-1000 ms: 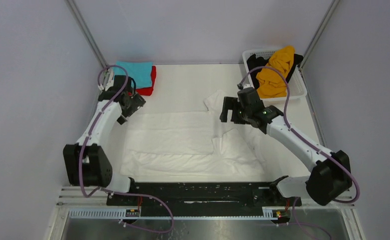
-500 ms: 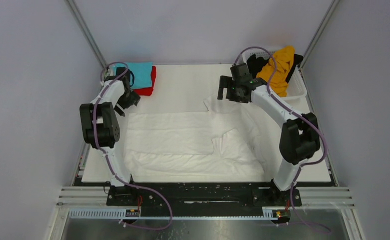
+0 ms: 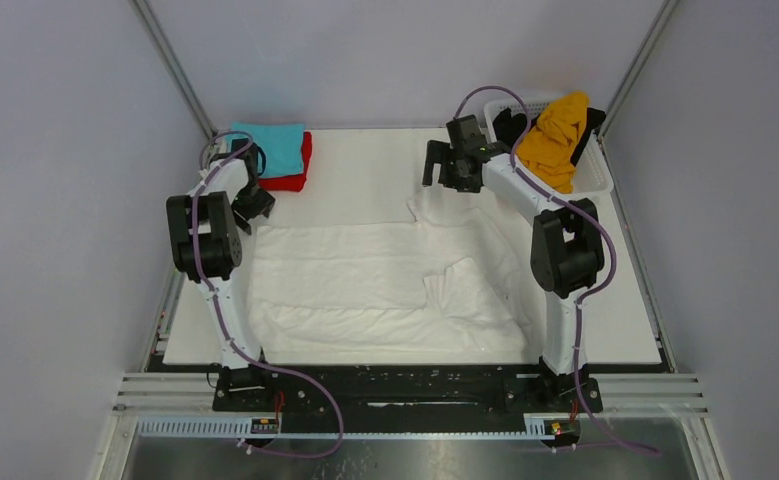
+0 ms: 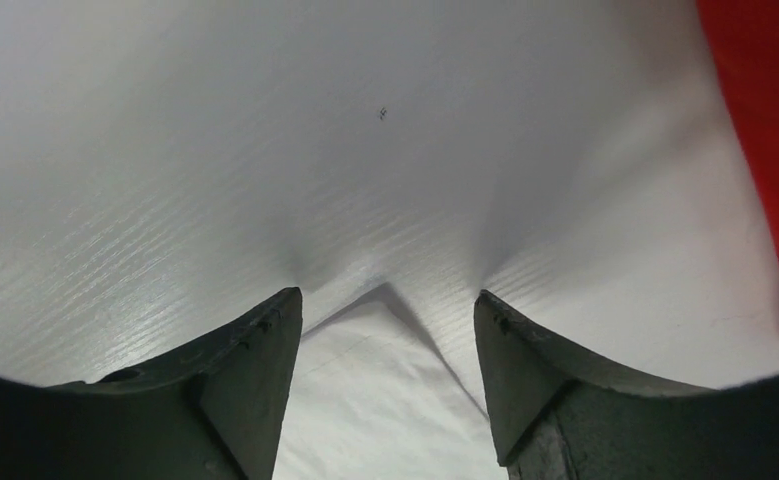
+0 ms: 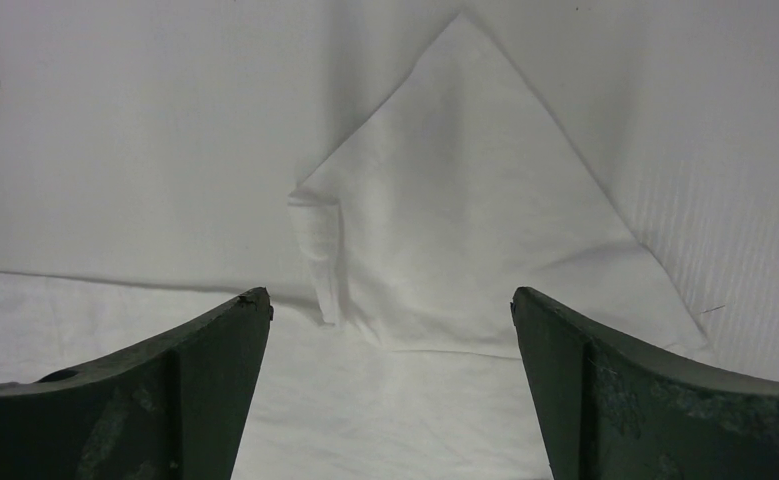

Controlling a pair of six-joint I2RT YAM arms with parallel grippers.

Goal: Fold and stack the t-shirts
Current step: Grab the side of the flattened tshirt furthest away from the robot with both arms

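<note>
White cloth lies under both: the left jaws, parted and gripping nothing, press into the white padded surface (image 4: 265, 120) astride a corner of the large white t-shirt (image 4: 365, 400). The right jaws gape wide, empty, over its pointed sleeve (image 5: 485, 200). At the far left a folded teal t-shirt (image 3: 270, 143) lies on a red t-shirt (image 3: 295, 178); a crumpled orange-yellow t-shirt (image 3: 555, 140) and a black t-shirt (image 3: 510, 125) fill the white plastic lattice basket (image 3: 590, 190).

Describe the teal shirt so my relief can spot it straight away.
Look to the far left corner of the table, just beyond the left gripper. Two folded shirts are stacked there. The teal shirt is the top one, lying on the red shirt, whose edge shows along its right side.
</note>
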